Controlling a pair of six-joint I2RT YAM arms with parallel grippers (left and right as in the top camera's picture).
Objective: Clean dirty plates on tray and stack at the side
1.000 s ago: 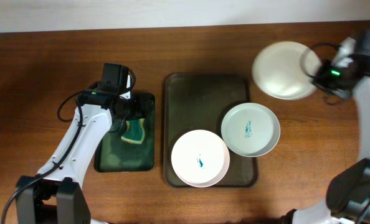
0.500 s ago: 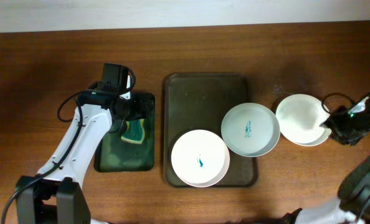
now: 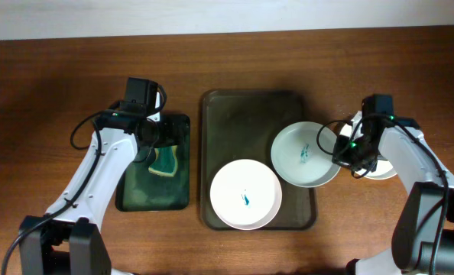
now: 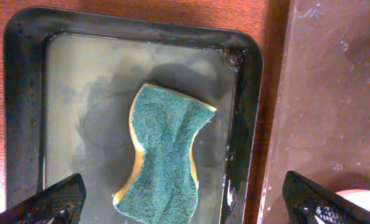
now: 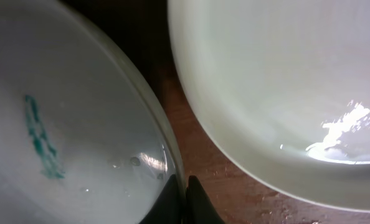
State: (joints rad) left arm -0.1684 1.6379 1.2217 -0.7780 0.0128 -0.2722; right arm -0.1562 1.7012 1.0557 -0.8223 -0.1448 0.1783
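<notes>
beside the tray [image 3: 246,114], right gripper [image 5: 184,194] pinches a smeared plate [image 3: 303,156] by its rim; left gripper [image 4: 188,202] gapes above the sponge [image 4: 163,149].

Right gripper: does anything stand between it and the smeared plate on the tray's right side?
Nothing visible does. The right gripper is shut on the rim of the smeared plate; the clean plate lies beside it, apart.

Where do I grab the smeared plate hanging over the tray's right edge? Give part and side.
Take the overhanging plate by its right rim, coming from the right. That rim juts past the tray edge, leaving room beneath for a finger; the shallow plate offers nothing else to pinch.
</notes>
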